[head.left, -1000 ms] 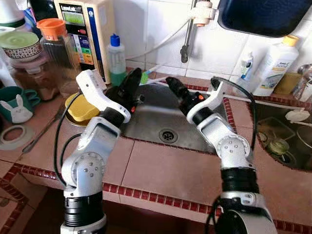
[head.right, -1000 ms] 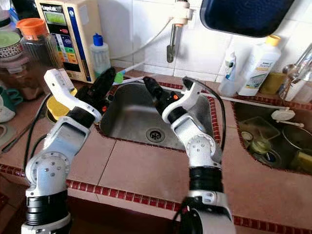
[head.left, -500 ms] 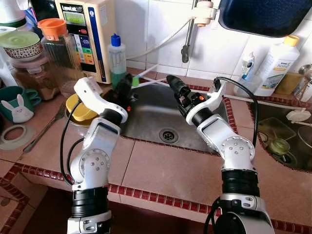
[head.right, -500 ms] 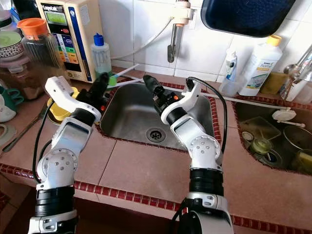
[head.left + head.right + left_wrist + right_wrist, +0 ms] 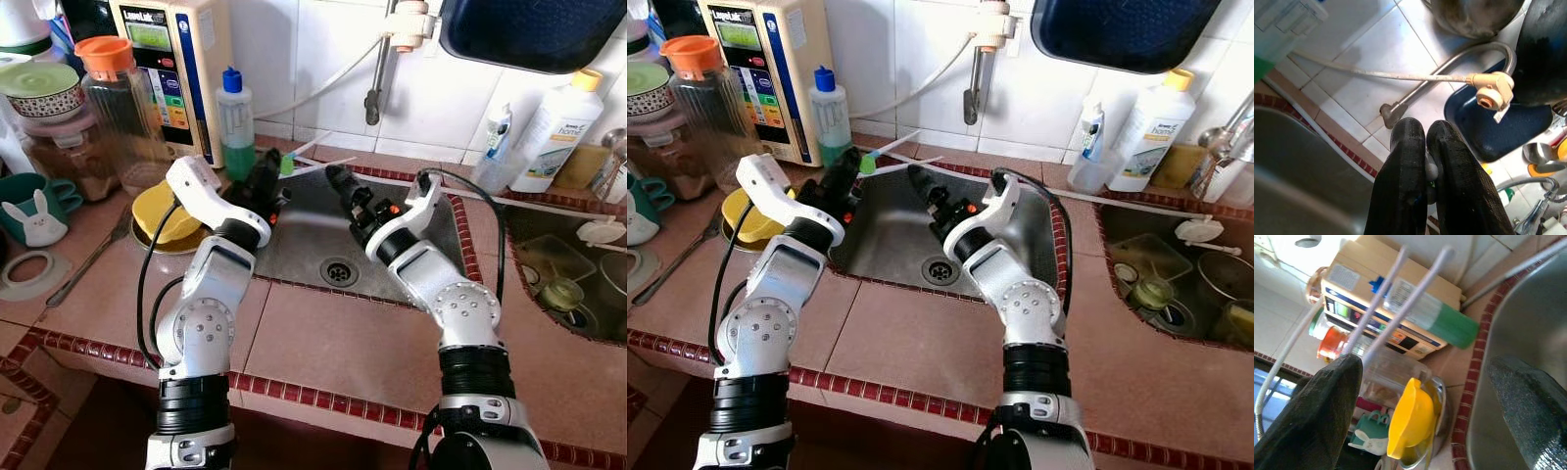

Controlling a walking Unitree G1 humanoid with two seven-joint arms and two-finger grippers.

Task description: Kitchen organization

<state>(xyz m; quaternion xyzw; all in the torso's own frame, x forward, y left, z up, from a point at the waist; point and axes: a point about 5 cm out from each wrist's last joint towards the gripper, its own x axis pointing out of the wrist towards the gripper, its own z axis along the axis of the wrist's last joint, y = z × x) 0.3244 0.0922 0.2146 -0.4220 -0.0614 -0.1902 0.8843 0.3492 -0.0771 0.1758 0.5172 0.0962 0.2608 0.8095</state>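
A green-ended piece with two thin white sticks (image 5: 286, 163) pokes out at the back left corner of the steel sink (image 5: 313, 235). My left gripper (image 5: 266, 176) is at that corner, shut on its green end. In the left wrist view the fingers (image 5: 1409, 147) press together on a small pale bit. My right gripper (image 5: 343, 186) hovers over the sink's back half, just right of the sticks. It is open and empty, with its fingers (image 5: 1327, 396) spread wide in the right wrist view. There the white sticks lie ahead of it.
A tap (image 5: 372, 98) hangs over the sink. A green soap bottle (image 5: 235, 113), a water purifier (image 5: 167, 69) and jars (image 5: 118, 98) line the back left. A yellow piece lies in a metal bowl (image 5: 162, 211) beside my left arm. A second sink (image 5: 568, 274) with dishes lies at right.
My left gripper has shifted right toward the sink's back corner, carrying the green-ended sticks. My right gripper has dropped a little and moved left, closer to the sticks.
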